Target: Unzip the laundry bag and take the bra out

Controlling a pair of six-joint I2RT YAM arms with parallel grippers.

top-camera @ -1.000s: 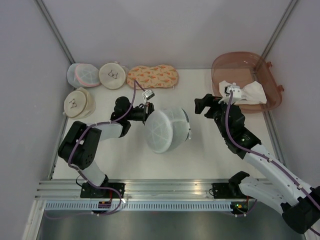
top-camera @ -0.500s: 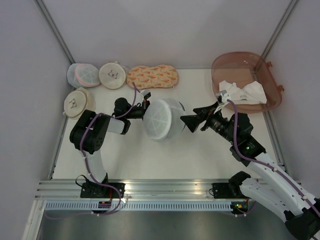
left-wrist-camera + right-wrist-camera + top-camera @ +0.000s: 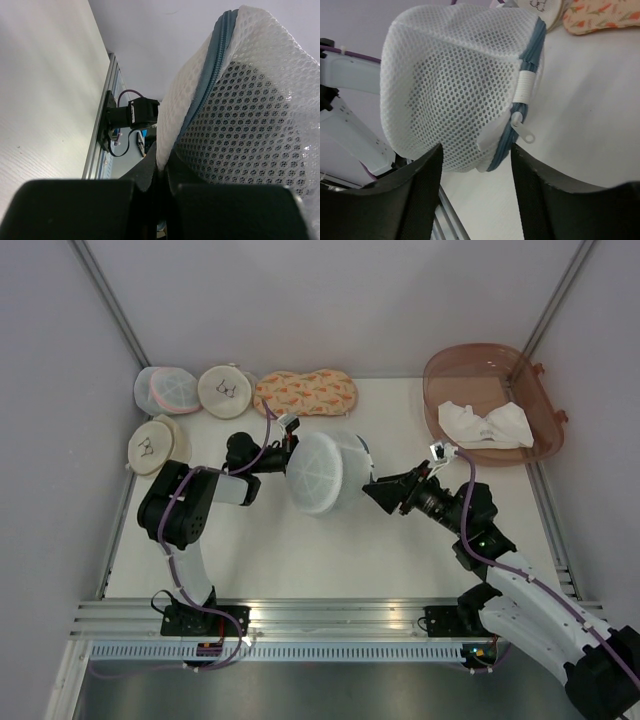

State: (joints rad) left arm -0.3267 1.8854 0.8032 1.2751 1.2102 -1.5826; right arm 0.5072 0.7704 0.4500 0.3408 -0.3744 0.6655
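Note:
The laundry bag is a round domed white mesh pouch with a blue-grey zipper rim, lifted on edge at mid-table. My left gripper is shut on the bag's rim; the left wrist view shows the white rim fabric pinched between the jaws. My right gripper is open just right of the bag, its fingers either side of the bag's zipper rim. The white zipper pull hangs by the zipper, apart from the fingers. The bra is hidden; only a dark shade shows through the mesh.
Two cream round pouches, a white mesh pouch with pink trim and a patterned orange pouch lie at the back left. A brown translucent bin holding a white cloth stands at the back right.
My right gripper has swung left and down from near the bin to the bag's right edge, still open. The left arm has shifted the bag slightly up and back.

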